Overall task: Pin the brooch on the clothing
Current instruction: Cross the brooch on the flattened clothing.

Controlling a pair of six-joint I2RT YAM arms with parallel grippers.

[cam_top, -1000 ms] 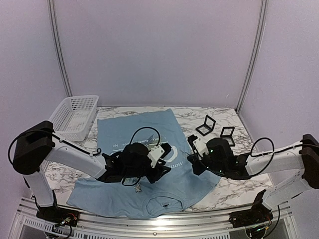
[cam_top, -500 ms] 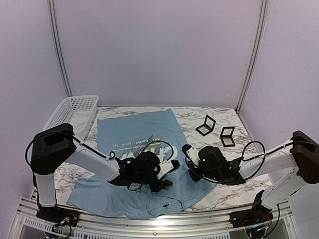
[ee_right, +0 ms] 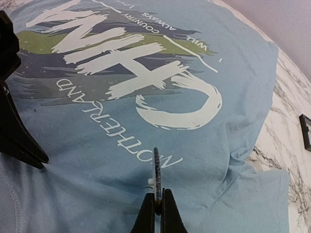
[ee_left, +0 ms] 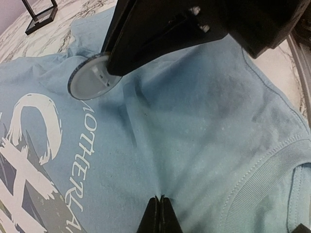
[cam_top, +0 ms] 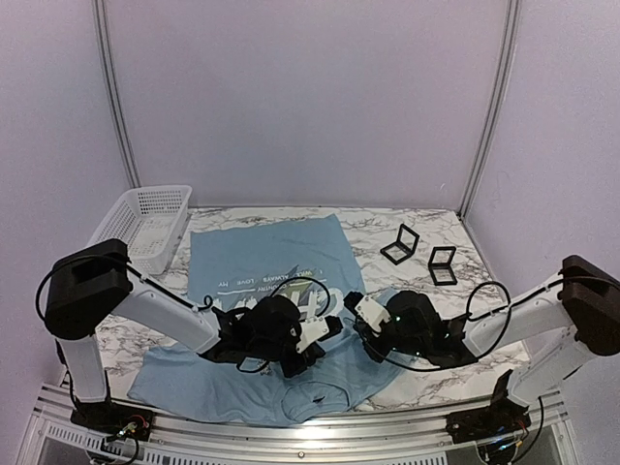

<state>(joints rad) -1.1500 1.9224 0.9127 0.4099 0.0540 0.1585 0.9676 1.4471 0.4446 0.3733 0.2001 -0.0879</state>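
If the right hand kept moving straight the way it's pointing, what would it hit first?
Probably the light blue T-shirt: the right hand, shut on the small round grey brooch, aims at fabric by the white MOTHERLAND lettering. Depth is unclear.

The T-shirt (ee_right: 233,63) carries big white brush-stroke letters reading "CHINA" (ee_right: 141,73), seen upside down from the right wrist. Just beside that word, on its collar side, curves a smaller white word, "MOTHERLAND" (ee_right: 116,127). On the other side of "CHINA" a fine white line includes "COUNTRY", "ALWAYS" and "WILL"; the rest is too small to read.
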